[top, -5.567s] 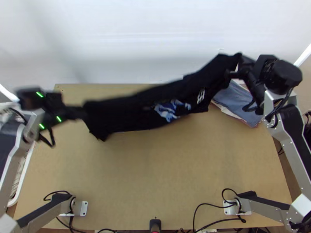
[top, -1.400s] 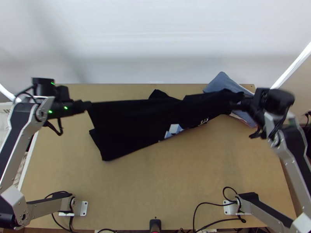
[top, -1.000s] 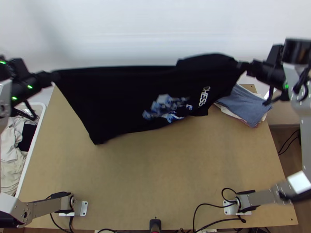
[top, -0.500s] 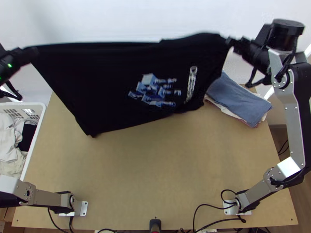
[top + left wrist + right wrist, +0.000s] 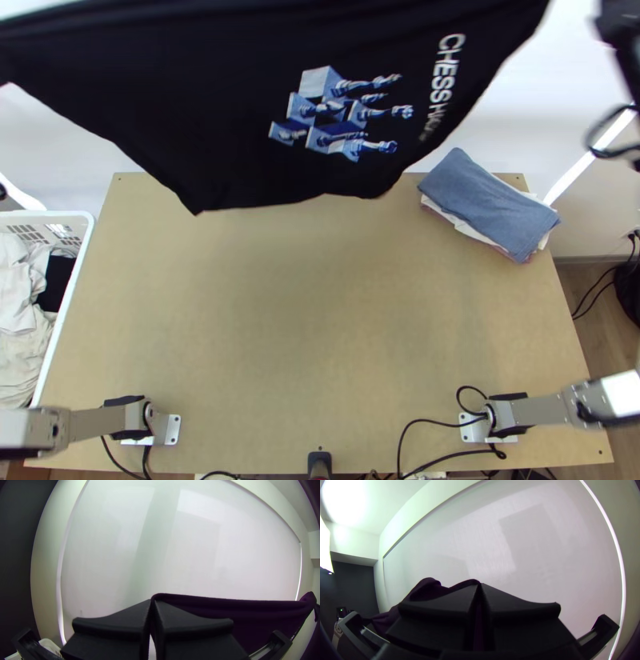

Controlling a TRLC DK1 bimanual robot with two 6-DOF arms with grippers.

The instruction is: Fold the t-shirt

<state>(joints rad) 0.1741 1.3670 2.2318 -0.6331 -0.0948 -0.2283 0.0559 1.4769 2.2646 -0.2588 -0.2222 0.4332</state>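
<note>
T-shirt [image 5: 208, 104] hangs spread btwn the 2 arms, over the far side of the table [image 5: 320, 336], blue & white print [image 5: 344, 120] facing the top cam. L gripper [image 5: 153, 601] has its fingers together, clamped on the shirt's upper edge. R gripper [image 5: 622, 32] is at the top view's far R corner; its fingers are also tight on the upper edge. Folded cloths [image 5: 488, 200] sit stacked near the table's far R corner; basket [image 5: 74, 276] w/ laundry [image 5: 20, 296] stands by the L side.
</note>
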